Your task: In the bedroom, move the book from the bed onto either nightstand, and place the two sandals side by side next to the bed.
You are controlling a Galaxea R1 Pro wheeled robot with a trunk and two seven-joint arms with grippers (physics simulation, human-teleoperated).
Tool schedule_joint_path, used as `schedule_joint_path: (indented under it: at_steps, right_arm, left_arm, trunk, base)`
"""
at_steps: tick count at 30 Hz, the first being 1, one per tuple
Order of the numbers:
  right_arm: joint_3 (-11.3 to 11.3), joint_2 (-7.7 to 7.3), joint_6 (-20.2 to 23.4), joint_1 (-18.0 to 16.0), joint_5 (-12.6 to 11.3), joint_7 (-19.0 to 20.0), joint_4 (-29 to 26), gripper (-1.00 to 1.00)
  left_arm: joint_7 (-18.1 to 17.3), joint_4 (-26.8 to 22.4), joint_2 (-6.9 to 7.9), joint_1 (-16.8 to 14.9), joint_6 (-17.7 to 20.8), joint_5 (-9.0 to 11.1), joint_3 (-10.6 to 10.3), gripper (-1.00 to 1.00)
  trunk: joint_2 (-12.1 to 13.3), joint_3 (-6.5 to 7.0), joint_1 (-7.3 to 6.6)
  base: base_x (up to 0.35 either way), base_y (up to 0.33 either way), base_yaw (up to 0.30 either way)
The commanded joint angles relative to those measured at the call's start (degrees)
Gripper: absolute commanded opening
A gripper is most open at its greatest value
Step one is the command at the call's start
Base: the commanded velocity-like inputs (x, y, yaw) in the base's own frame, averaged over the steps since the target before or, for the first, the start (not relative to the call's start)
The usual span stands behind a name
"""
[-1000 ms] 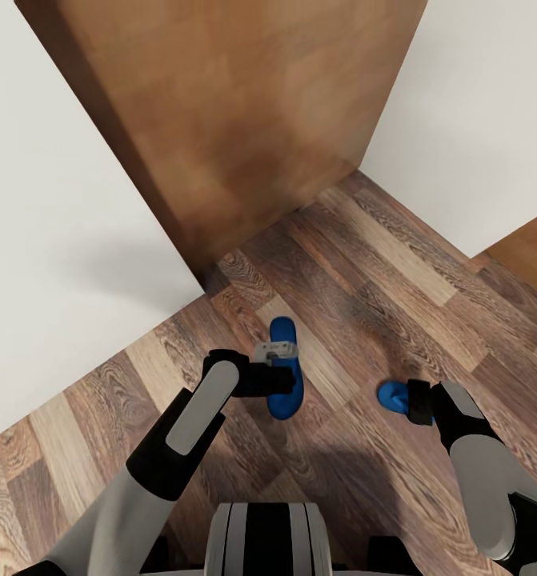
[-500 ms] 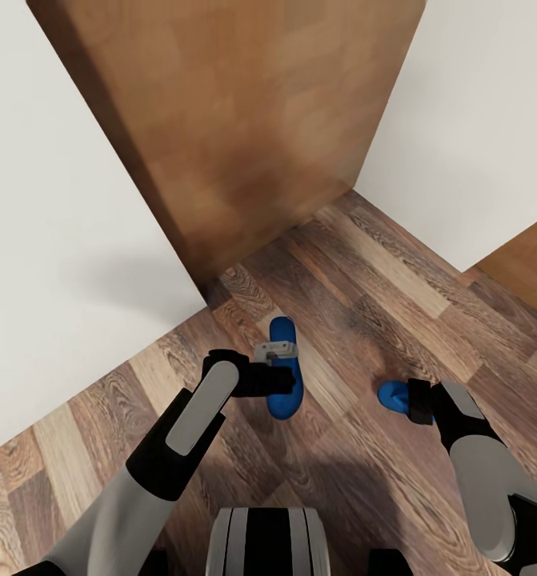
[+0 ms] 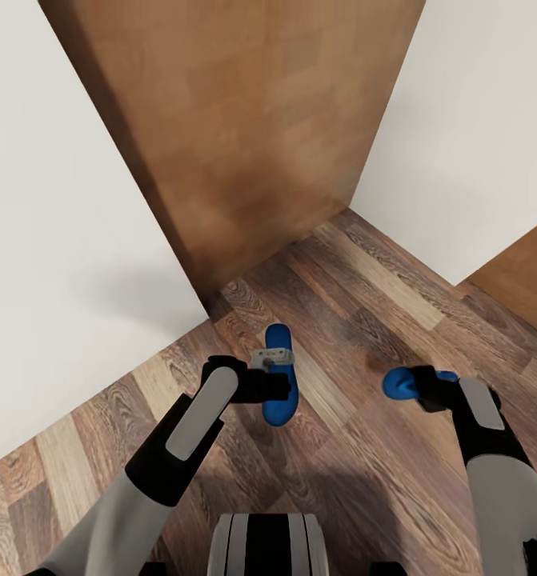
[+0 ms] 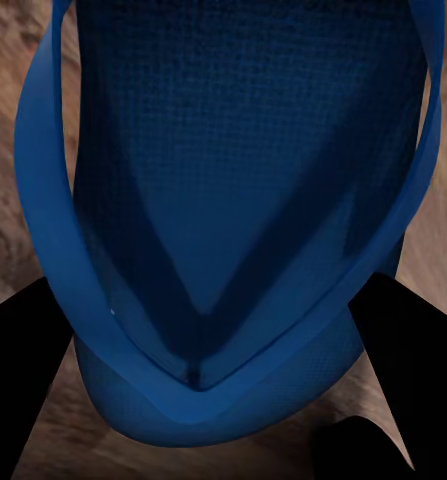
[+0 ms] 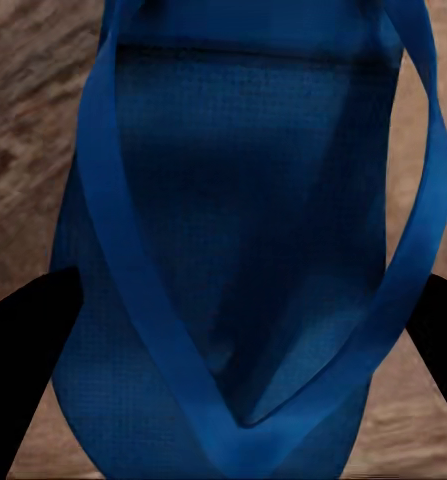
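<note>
Head view, with both wrist views. We see the left gripper (image 3: 274,376) closed on one blue sandal (image 3: 279,386), which hangs above the wood-plank floor (image 3: 364,304) near the corner of a tall brown wooden panel (image 3: 244,136). The right gripper (image 3: 418,386) is closed on the second sandal (image 3: 398,382), of which the rounded end projects from the fingers. The two sandals are well apart, and both appear to be clear of the floor, though we cannot tell by how much.

In the left wrist view the dark fingers (image 4: 23,380) flank the left-hand sandal (image 4: 243,200) on either side of its sole, with the V of its strap between them. The right wrist view shows the same arrangement: fingers (image 5: 23,350) at the sole's edges of the other sandal (image 5: 253,220).

We judge each sandal to be light, flat and somewhat flexible, so that a grip across the narrow width of the sole, as here, should hold it firmly. The thin strap would probably bend and slip if taken alone. The bed, the book and the nightstand lie outside these views.
</note>
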Motion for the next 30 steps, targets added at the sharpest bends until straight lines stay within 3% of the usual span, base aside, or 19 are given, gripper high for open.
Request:
schedule_joint_path:
  at_steps: [1,7,11,12,13,16,18,21,25,27,30]
  right_arm:
    - [0.7,-0.10,3.0,1.1,1.9,-0.2,-2.8,-1.00]
    - [2.1,-1.20,10.5,4.7,8.8,3.6,-10.5,-1.00]
    - [3.2,-3.33,14.9,7.3,13.3,10.1,-14.6,-1.00]
    - [4.1,-4.44,16.7,8.1,15.4,13.5,-16.4,-1.00]
    - [5.0,-5.66,18.0,8.7,17.7,16.9,-18.0,-1.00]
    - [6.3,-6.96,19.2,9.4,20.8,21.1,-19.9,-1.00]
    - [8.0,-7.84,20.1,11.2,23.9,24.8,-24.2,-1.00]
    - [11.0,-8.29,20.4,16.1,26.5,26.7,-32.5,-1.00]
    - [12.8,-8.70,20.5,19.5,28.6,27.8,-37.6,-1.00]
    - [15.3,-9.08,20.6,21.8,30.4,30.0,-40.9,-1.00]
    - [18.0,-9.67,20.7,22.5,31.0,32.4,-42.0,-1.00]
  left_arm:
    - [0.6,0.0,0.02,0.2,-0.1,0.5,0.0,-1.00]
    - [0.5,0.9,-0.04,0.8,-0.4,0.4,-0.1,-1.00]
    - [0.5,1.4,-0.03,1.0,-0.5,0.5,-0.1,-1.00]
    - [0.5,1.6,-0.05,1.5,-0.5,0.3,-0.1,-1.00]
    - [0.5,1.5,-0.07,2.5,-0.6,-0.3,-0.1,-1.00]
    - [0.5,1.0,-0.09,4.5,-1.1,-2.1,-0.1,-1.00]
    - [0.5,0.5,-0.09,6.5,-2.6,-5.4,0.0,-1.00]
    - [0.5,0.3,-0.05,7.4,-4.0,-7.4,0.0,-1.00]
    - [0.6,0.2,0.00,8.0,-4.5,-8.0,0.1,-1.00]
    - [0.5,-1.1,0.34,9.6,-4.8,-8.5,0.5,-1.00]
    - [0.4,-3.8,1.51,11.2,-4.9,-8.7,1.3,-1.00]
  trunk:
    - [0.0,0.19,-0.03]
    - [0.1,1.52,-0.18]
    - [0.1,2.41,-0.29]
    - [0.1,2.63,-0.31]
    - [0.2,2.85,-0.34]
    - [0.2,3.51,-0.42]
    - [0.2,3.96,-0.47]
    - [0.3,4.62,-0.54]
    - [0.3,5.51,-0.65]
    - [0.3,5.95,-0.70]
    - [0.4,6.64,-0.78]
  base:
    - [0.000,0.000,0.000]
    - [0.000,0.000,0.000]
    - [0.000,0.000,0.000]
    - [0.000,0.000,0.000]
    - [0.000,0.000,0.000]
    - [0.000,0.000,0.000]
    - [0.000,0.000,0.000]
    - [0.000,0.000,0.000]
    - [0.000,0.000,0.000]
    - [0.000,0.000,0.000]
    - [0.000,0.000,0.027]
